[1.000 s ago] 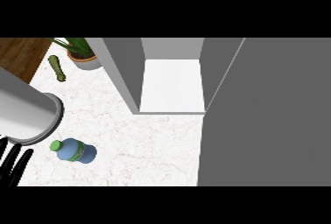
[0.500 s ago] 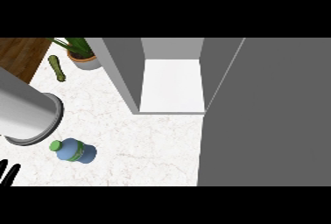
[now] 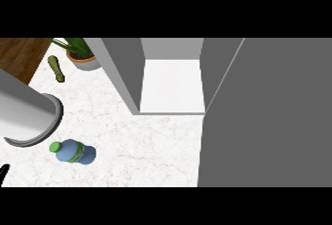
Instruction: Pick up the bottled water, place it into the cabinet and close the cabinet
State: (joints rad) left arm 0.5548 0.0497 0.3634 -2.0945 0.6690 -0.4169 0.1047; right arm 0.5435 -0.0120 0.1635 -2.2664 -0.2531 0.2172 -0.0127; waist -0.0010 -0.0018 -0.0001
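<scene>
1. the blue plastic water bottle with a green cap point(image 3: 73, 151) sits on the white marble counter point(image 3: 149, 149), lower left.
2. the grey cabinet point(image 3: 172, 88) stands open, upper centre.
3. left hand point(image 3: 3, 170): only a black sliver at the lower left edge; cannot tell its state.

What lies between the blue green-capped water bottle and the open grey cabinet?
Nothing: head view shows only bare white marble counter between blue bottle and cabinet.

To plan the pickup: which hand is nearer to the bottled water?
Left. The left hand shows as a sliver at the view's left edge, lower left of the bottled water, apart from it. The right hand is not in view.
</scene>
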